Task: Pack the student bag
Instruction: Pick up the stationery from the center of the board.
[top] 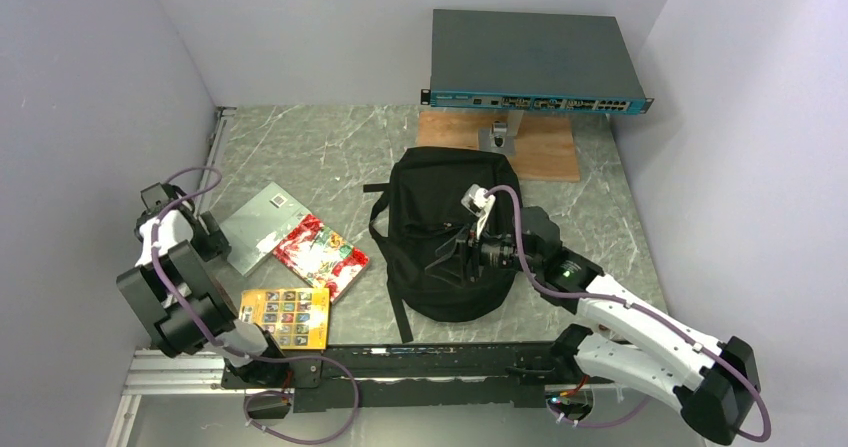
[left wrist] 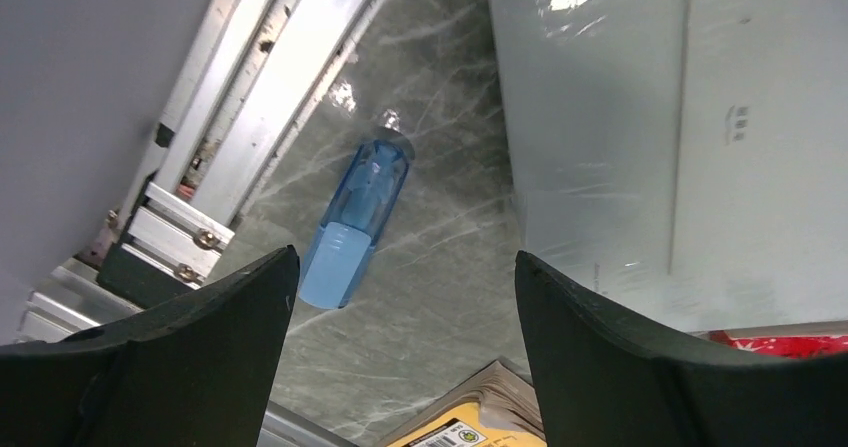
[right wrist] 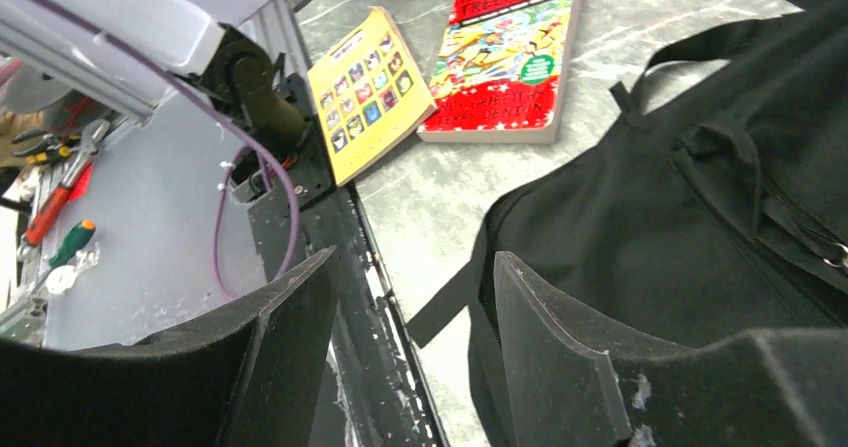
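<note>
The black student bag (top: 440, 227) lies flat in the middle of the table, straps trailing toward the near edge; it also fills the right of the right wrist view (right wrist: 680, 227). My right gripper (top: 452, 257) is open and empty, well above the bag's near left part, its jaws (right wrist: 415, 257) pointing sideways to the left. My left gripper (top: 208, 235) is open and empty, low over the table at the left (left wrist: 405, 257). A blue marker (left wrist: 352, 222) lies beside its left finger. A grey wrapped book (top: 262, 225), a red book (top: 320, 254) and a yellow book (top: 286, 317) lie left of the bag.
A flat grey rack-mount box with a teal front (top: 535, 62) stands on a stand over a wooden board (top: 545, 147) at the back. Aluminium rails (top: 215, 147) run along the table's left edge. Grey walls close in left and right. Hand tools (right wrist: 60, 197) lie beyond the near edge.
</note>
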### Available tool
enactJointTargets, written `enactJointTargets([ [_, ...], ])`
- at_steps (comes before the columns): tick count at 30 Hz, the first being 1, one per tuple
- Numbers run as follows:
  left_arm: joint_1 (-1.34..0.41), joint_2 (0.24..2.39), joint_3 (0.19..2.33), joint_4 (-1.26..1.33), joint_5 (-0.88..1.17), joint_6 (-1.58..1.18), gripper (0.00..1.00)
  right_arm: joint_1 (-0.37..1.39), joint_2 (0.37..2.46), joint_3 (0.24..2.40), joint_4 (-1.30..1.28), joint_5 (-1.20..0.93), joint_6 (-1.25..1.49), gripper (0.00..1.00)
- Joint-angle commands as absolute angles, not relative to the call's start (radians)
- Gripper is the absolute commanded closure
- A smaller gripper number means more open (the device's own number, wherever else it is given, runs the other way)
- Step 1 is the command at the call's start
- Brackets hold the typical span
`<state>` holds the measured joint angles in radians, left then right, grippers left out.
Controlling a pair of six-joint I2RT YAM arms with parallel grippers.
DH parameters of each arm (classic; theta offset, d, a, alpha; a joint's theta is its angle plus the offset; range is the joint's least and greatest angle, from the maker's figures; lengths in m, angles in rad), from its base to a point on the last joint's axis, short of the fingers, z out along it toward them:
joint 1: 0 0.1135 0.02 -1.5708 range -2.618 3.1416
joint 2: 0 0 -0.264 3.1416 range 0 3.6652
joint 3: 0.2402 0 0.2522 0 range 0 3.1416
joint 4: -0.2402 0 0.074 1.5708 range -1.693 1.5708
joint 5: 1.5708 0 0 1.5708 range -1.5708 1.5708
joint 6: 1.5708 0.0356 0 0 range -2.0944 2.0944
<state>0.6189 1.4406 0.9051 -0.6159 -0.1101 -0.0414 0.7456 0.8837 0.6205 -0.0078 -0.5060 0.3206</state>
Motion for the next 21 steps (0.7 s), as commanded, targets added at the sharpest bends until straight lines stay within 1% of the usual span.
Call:
enactJointTargets([
  [1, 0.654, 1.481, 0.944, -0.653, -0.074, -0.012, 0.16, 0.783, 0.836, 0.602, 0.005, -0.515, 0.298, 0.39],
  [4, 0.676, 1.562, 0.974, -0.682, -0.058, -0.012, 0.21, 0.808, 0.817, 0.596, 0.005, -0.505, 0.292, 0.39],
  [11, 0.688, 1.638, 1.003, -0.702, -0.060, 0.032, 0.22, 0.853, 0.800, 0.591, -0.017, -0.468, 0.273, 0.39],
  [15, 0.689, 1.708, 1.022, -0.709, -0.044, 0.047, 0.29, 0.868, 0.803, 0.592, -0.022, -0.457, 0.265, 0.39],
  [18, 0.689, 1.727, 1.027, -0.711, -0.026, 0.052, 0.36, 0.868, 0.805, 0.594, -0.024, -0.449, 0.264, 0.39],
  [19, 0.689, 1.729, 1.025, -0.706, -0.020, 0.053, 0.41, 0.868, 0.807, 0.596, -0.026, -0.445, 0.262, 0.39],
  [21, 0.688, 1.729, 1.022, -0.701, -0.025, 0.052, 0.53, 0.868, 0.807, 0.598, -0.030, -0.434, 0.259, 0.39],
])
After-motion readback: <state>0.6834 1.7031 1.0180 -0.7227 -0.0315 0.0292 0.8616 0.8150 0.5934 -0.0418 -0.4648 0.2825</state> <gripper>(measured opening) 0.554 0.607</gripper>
